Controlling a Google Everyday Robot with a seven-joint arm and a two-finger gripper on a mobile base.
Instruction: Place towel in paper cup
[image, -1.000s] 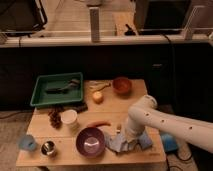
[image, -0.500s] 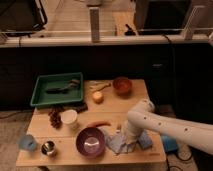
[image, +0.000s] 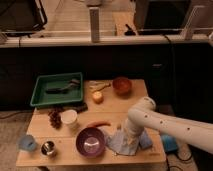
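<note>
Gripper (image: 125, 132) low at towel (image: 121, 145), paper cup (image: 68, 117) well apart — upright

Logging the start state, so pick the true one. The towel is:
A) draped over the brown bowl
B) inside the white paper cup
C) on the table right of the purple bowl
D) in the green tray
C: the pale blue towel lies crumpled on the table just right of the purple bowl, with the gripper down on it, apart from the white paper cup.
</note>
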